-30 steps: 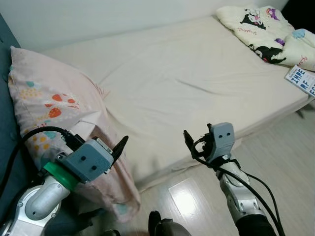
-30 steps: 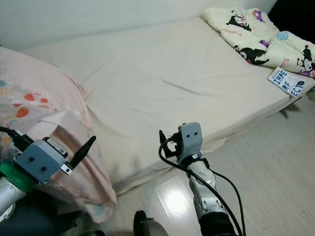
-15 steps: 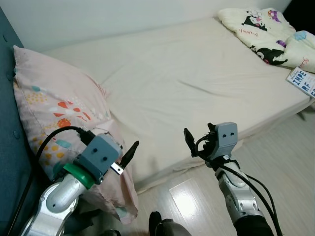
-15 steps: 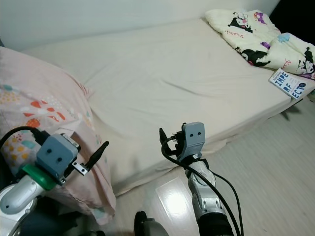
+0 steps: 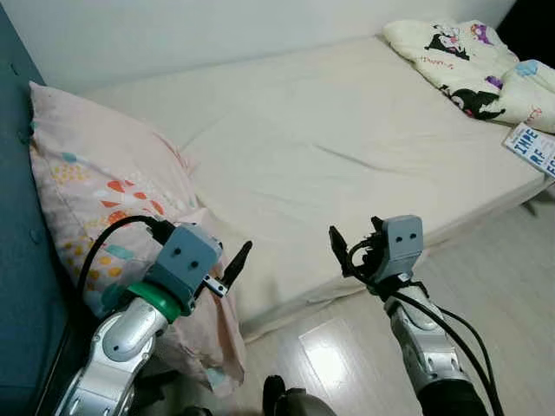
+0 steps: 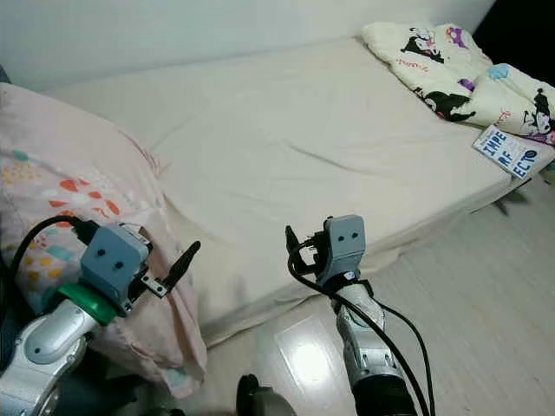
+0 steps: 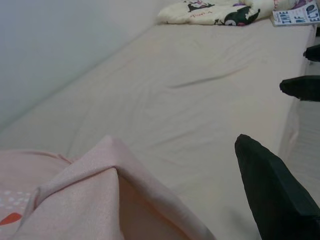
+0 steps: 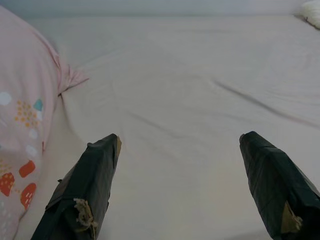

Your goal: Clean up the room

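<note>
Your target looks to be the pink pillow [image 5: 95, 204], leaning at the head end of the bed [image 6: 286, 165] with its lower corner sagging off the near edge toward the floor [image 5: 503, 269]. Expect it to be light, soft and floppy; it will fold wherever you pinch it, so take a deep bite of a corner or seam, such as the peaked fold of fabric [image 7: 100, 170] ahead of the left gripper [image 5: 236, 260]. Its long axis appears to run up the headboard side, tilted.

Your left gripper hovers just beside that lower corner; its jaws are spread. Your right gripper [image 8: 175, 185] hangs near the bed's near edge, jaws spread wide and empty.

A printed blanket [image 6: 451, 65] and a book [image 6: 507, 152] sit at the foot-end corner.
</note>
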Controlling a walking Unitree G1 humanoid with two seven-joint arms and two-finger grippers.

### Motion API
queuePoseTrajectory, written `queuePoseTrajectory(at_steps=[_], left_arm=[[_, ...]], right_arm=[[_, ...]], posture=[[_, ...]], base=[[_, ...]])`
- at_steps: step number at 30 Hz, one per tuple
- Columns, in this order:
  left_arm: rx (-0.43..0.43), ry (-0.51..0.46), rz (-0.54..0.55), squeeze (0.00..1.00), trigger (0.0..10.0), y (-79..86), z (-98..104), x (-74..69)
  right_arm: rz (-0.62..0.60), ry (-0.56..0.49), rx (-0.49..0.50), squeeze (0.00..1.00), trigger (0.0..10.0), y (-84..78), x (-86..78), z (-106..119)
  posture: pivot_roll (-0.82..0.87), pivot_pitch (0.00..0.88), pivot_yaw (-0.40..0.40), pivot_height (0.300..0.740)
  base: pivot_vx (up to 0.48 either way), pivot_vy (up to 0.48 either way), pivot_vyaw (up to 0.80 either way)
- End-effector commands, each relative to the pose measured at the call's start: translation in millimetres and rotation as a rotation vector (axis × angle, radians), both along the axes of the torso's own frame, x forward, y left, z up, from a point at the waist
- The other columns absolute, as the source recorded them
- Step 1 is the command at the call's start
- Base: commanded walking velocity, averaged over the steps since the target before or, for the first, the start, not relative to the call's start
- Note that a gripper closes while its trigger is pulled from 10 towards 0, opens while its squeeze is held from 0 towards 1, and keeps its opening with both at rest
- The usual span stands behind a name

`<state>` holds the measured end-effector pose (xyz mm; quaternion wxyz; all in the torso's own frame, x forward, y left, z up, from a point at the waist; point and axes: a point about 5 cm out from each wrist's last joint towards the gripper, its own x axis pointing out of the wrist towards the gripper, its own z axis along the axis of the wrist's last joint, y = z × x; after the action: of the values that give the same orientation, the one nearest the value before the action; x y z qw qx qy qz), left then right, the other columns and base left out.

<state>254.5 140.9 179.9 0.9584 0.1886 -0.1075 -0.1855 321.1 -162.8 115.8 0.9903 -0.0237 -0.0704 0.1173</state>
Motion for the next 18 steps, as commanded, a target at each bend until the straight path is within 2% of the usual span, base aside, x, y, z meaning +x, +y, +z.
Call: queuePoseTrajectory(at_steps=[1, 9, 12, 18], left_arm=[[0.004, 0.02, -0.002, 0.0, 10.0, -2.3, -4.5, -0.1], [0.002, 0.018, 0.003, 0.0, 10.0, -3.5, -4.7, 1.1], [0.006, 0.016, 0.004, 0.0, 10.0, -3.4, -4.9, 1.9], [0.011, 0.01, 0.002, 0.0, 10.0, -4.3, -4.4, 3.7]], right_arm=[[-0.027, 0.028, 0.003, 0.0, 10.0, -7.2, -3.9, -7.2], [-0.026, 0.029, -0.006, 0.0, 10.0, -7.8, -3.9, -7.0], [-0.031, 0.03, -0.044, 0.0, 10.0, -7.7, -3.6, -7.7], [-0.033, 0.032, -0.03, 0.0, 10.0, -8.0, -3.6, -8.2]], posture=[[-0.02, 0.168, -0.047, 0.74], [-0.02, 0.17, -0.048, 0.74], [-0.02, 0.17, -0.049, 0.74], [-0.02, 0.174, -0.046, 0.74]], base=[[0.0, 0.0, 0.0], [0.0, 0.0, 0.0], [0.0, 0.0, 0.7], [0.0, 0.0, 0.8]])
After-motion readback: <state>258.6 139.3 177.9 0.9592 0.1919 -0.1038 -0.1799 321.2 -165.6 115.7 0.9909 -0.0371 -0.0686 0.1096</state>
